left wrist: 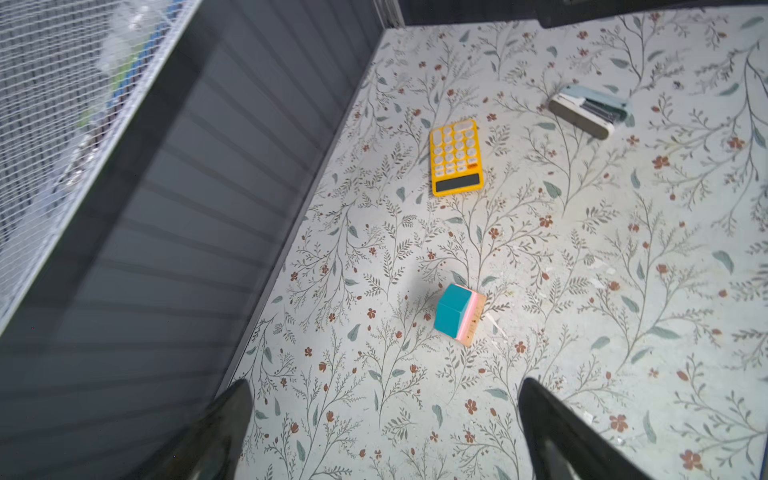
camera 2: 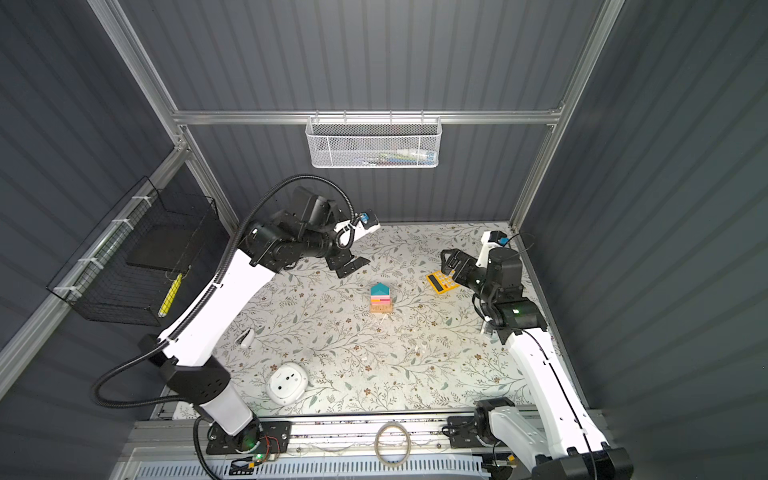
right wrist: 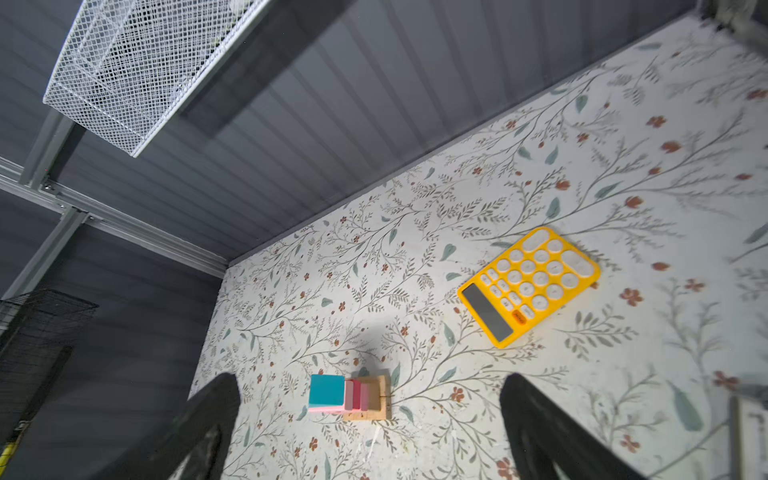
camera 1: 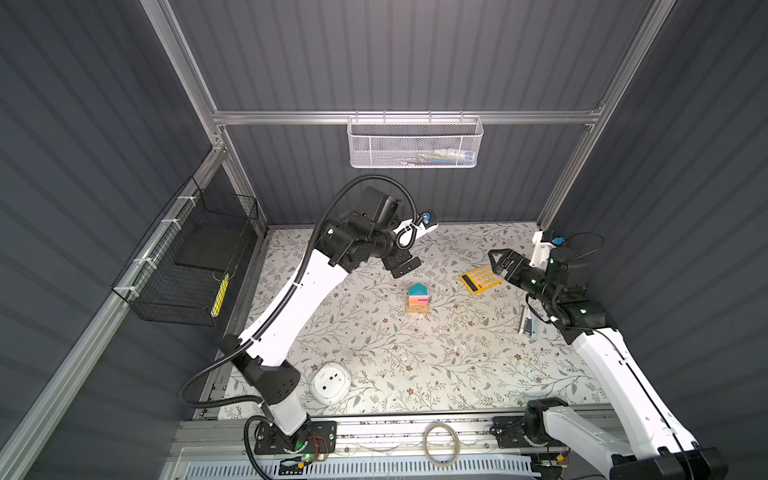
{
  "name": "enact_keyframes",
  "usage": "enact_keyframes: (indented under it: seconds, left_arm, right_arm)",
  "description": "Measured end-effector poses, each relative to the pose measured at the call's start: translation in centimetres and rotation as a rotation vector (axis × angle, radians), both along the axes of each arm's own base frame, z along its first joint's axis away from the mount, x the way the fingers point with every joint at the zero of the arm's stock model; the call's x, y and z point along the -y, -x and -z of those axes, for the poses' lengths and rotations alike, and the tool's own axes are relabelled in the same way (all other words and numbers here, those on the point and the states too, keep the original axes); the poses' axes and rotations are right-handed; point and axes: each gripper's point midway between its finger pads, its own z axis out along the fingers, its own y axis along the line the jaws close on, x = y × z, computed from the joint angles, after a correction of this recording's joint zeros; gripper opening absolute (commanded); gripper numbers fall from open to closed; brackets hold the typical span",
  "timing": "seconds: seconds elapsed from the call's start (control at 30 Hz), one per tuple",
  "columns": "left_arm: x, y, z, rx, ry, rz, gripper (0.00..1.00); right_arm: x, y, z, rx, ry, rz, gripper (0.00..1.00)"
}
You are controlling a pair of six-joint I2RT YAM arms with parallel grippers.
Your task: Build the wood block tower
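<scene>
Left gripper (camera 1: 403,267) hangs with jaws spread wide and empty in both top views, raised toward the back of the floral table (camera 1: 374,353); the right gripper (camera 1: 495,262), equally wide and holding nothing, hangs near the yellow calculator (camera 1: 481,279). Between them, apart from both, the tower (camera 1: 418,298) stands upright: tan base, pink, orange and red layers, teal peaked block (camera 1: 417,289) on top. From the left wrist, two dark fingers (left wrist: 224,432) frame bare table, with the tower (left wrist: 457,313) beyond them. From the right wrist, the fingers (right wrist: 540,424) stand far apart, and the tower (right wrist: 347,397) shows between them, clear of both.
</scene>
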Motion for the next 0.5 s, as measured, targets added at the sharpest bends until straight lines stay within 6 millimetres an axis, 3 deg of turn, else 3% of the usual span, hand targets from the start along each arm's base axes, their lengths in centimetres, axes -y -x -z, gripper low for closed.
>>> enact_keyframes:
  seconds: [0.1, 0.23, 0.4, 0.5]
  left_arm:
    - [-1.9, -0.1, 0.8, 0.001, 0.049, -0.104, 1.0]
    - [-5.7, -1.6, 2.1, 0.007, 0.121, -0.31, 1.0]
    - [-13.8, -4.7, 4.6, 0.006, 0.222, -0.661, 1.0]
    - [-19.8, -6.8, 8.1, -0.036, 0.263, -0.9, 1.0]
  right_arm:
    - [1.3, 0.1, -0.6, 0.013, 0.075, 0.039, 0.99]
    - [3.6, 0.2, 0.2, -0.001, 0.194, 0.117, 0.99]
    - [6.1, 0.3, 3.8, -0.026, 0.338, 0.175, 0.99]
    - [7.0, 0.5, 7.1, -0.057, 0.414, 0.18, 0.99]
